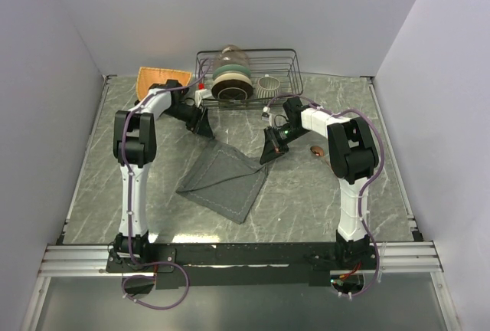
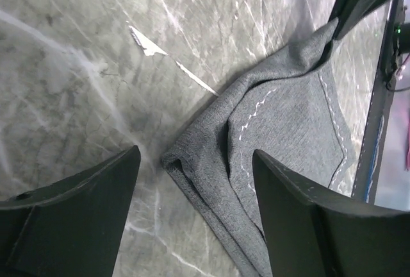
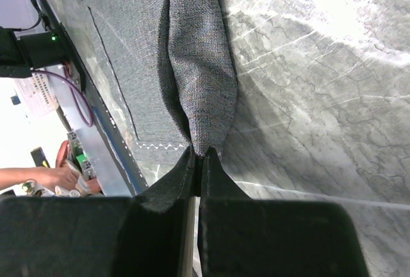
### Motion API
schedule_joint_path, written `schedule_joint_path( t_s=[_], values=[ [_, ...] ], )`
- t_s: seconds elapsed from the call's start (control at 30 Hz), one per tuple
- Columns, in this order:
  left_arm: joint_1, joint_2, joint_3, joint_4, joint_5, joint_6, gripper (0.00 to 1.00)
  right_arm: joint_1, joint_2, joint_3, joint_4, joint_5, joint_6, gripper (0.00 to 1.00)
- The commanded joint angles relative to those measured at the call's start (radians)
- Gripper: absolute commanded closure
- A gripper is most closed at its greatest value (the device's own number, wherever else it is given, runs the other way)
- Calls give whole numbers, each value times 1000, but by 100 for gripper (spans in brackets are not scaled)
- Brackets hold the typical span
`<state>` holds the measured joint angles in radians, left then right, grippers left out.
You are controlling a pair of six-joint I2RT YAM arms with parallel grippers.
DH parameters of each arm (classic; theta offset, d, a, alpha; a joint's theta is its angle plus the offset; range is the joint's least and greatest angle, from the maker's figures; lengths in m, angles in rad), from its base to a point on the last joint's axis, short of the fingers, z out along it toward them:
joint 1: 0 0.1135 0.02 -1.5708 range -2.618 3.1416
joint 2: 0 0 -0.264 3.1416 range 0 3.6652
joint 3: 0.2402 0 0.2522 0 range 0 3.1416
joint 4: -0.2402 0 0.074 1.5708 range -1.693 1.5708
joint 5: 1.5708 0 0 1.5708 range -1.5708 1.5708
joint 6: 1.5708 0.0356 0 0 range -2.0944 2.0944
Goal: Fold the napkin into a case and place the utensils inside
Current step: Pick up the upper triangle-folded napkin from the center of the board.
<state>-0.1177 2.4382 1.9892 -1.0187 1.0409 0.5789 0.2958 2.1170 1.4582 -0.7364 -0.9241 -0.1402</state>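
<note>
The dark grey napkin (image 1: 226,178) lies spread on the marble table as a wide four-sided shape. No case is in view. My right gripper (image 1: 272,149) is shut on the napkin's far right corner (image 3: 204,117) and lifts it into a peak. My left gripper (image 2: 195,174) is open and hangs just over the far left corner (image 2: 192,165), where the cloth lies in doubled layers between the fingers (image 2: 301,219). A small copper-coloured piece (image 1: 315,149), seemingly one of the utensils, lies right of the right gripper and is in plain view.
A black wire rack (image 1: 285,59) with stacked bowls (image 1: 230,80) and a white cup (image 1: 267,83) stands at the back. An orange woven mat (image 1: 153,78) sits at the back left. Grey walls close in both sides of the table.
</note>
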Motion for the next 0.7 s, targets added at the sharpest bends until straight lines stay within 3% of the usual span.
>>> schedule_joint_path(
  t_s=[0.0,0.3,0.53,0.67],
  values=[
    [-16,-11,-36,-82,-7,91,24,8,-66,11,-6,8,-35,100],
    [-34,-47,-138,-40,16,81,30,9,-66,18,-15,10,-53,100],
    [-50,-108,-237,153,15,-84,34,14,-69,19,-20,10,-58,100],
    [-50,-90,-210,212,18,-136,36,16,-66,19,-23,11,-62,100]
  ],
)
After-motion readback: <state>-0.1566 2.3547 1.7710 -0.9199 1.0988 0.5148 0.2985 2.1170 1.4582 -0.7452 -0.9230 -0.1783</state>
